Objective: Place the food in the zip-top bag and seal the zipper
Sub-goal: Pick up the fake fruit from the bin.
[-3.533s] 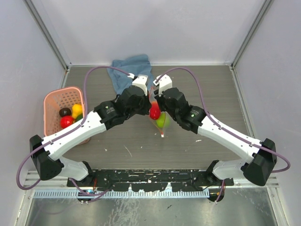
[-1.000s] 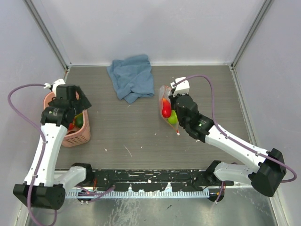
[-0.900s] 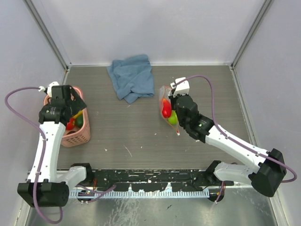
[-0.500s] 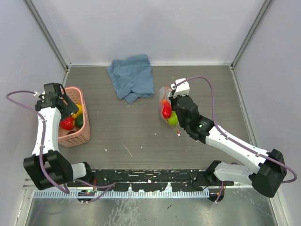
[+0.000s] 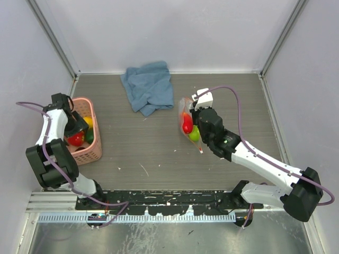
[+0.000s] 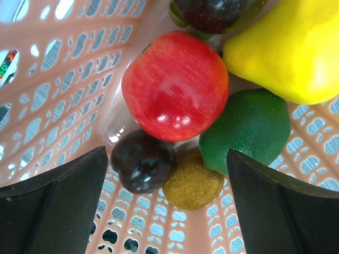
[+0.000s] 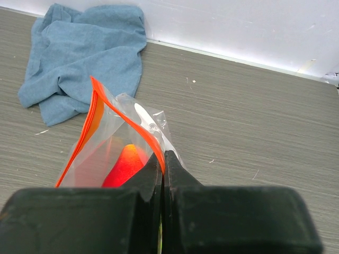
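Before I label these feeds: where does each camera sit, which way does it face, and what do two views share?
Top external: above, behind the robot, looking down on the table; left arm and right arm show.
Left wrist: looks down into the pink basket; its open left claw shows.
Right wrist: looks toward the back wall; shut right claw pinches the zip-top bag.
Shared, top and right wrist: the blue cloth.
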